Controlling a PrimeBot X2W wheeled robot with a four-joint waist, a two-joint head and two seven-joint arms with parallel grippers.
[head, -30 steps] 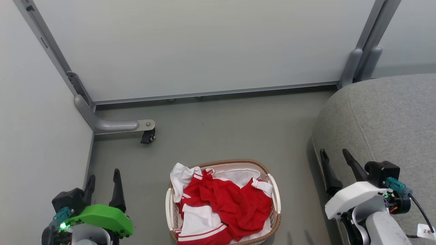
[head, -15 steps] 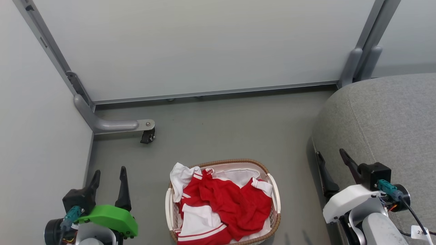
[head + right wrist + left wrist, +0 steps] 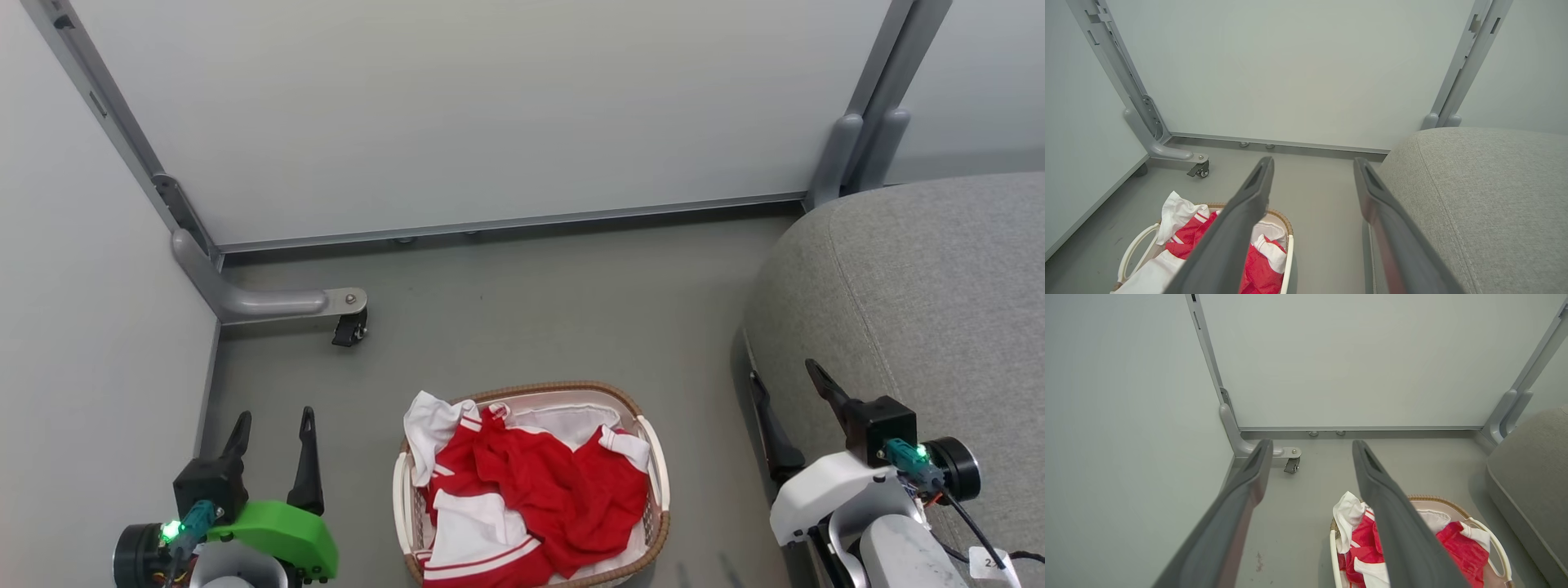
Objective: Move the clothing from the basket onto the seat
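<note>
Our clothing (image 3: 555, 490) lies in a heap in the basket (image 3: 563, 385), which sits on the floor (image 3: 531, 310) between our two arms. None of it is on the seat (image 3: 922, 269), the big grey cushion to our right. Our left gripper (image 3: 275, 413) hangs to the left of the basket, its two fingers wide apart with nothing in them. Our right gripper (image 3: 781, 370) hangs by the seat's edge, also wide apart and holding nothing. We think the job now is to reach down for the clothing. To do it well, we should come down over the middle of the red heap, push the fingers deep into the folds and pinch a thick bunch. We should stay off the rim and handles, so the basket does not lift or tip.
</note>
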